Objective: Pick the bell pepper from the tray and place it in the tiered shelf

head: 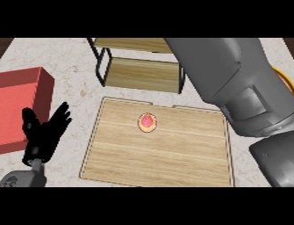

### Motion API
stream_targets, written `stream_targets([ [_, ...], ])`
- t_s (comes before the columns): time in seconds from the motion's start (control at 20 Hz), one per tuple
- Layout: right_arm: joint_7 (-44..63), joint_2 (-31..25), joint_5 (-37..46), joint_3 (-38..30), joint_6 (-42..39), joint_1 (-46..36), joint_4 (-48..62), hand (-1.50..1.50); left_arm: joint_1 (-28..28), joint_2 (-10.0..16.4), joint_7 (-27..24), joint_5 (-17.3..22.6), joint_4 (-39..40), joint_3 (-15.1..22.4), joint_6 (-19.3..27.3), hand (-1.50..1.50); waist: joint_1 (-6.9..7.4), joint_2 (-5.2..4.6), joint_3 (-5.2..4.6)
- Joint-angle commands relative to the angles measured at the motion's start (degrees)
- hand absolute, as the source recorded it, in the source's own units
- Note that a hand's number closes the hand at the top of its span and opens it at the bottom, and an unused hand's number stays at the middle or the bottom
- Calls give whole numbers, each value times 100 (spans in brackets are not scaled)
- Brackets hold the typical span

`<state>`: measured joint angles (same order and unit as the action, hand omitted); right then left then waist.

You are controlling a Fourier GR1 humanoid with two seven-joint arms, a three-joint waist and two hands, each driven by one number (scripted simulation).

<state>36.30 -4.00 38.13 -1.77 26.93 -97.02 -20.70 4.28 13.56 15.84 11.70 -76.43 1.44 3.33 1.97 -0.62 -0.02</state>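
Looking steeply down, I see my left hand (41, 137) resting near the counter's (65, 70) front left corner, fingers straight and spread, holding nothing. Right of it lies the wooden tray (162, 162). The bell pepper (147, 122) sits on it, nearer the tray's far edge, apart from both arms. A red box (10, 110) lies at the counter's left edge. My right forearm (240, 88) crosses the tray's far right corner; its hand is out of view, so I cannot tell its fingers. The tiered shelf (139, 72) stands at the far edge.
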Motion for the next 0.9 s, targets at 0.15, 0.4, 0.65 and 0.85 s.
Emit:
stream_targets([
  [0.15, -561, -77, -694, -779, 671, 232, -396, -150, -40, 15, 52, -13, -79, -61, 18, 0, 3, 3, 0],
  [0.4, -705, -24, -1020, -1172, 1259, 183, -699, -150, 3, 58, -18, 31, 108, -164, -92, 0, -34, 8, -3],
  [0.65, -321, -322, -624, -967, 1798, 403, -953, -150, -331, -121, -71, -88, -77, -38, 41, 0, -170, 77, 1],
  [0.85, 132, -893, -411, -1007, 1936, 349, -991, -150, 35, -116, -32, -162, 198, -114, 127, 0, -253, 69, -2],
])
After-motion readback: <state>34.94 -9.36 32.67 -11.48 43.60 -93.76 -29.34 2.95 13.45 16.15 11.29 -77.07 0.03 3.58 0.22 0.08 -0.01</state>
